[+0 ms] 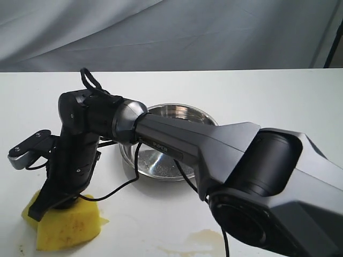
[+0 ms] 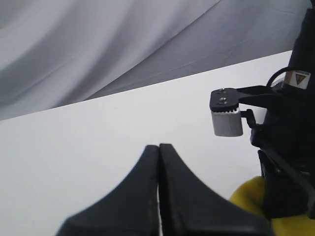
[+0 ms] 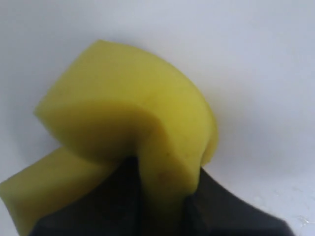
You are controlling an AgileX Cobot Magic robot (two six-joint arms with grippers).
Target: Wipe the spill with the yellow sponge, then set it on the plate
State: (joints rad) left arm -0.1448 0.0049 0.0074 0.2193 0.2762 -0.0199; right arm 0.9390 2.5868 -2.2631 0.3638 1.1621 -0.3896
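Two arms show: the right end effector (image 3: 162,196) pinches the yellow sponge (image 3: 128,113) on the tabletop (image 1: 257,96) near the plate (image 1: 185,108); the left end effector (image 2: 159,164) is pressed together.

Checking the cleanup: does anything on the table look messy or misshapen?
Yes. A pale brownish wet patch stains the table nearer the camera than the plate, and the yellow sponge is squashed into a fold where the right gripper pinches it.

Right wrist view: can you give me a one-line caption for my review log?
The right end effector pinches the folded yellow sponge, white table behind.
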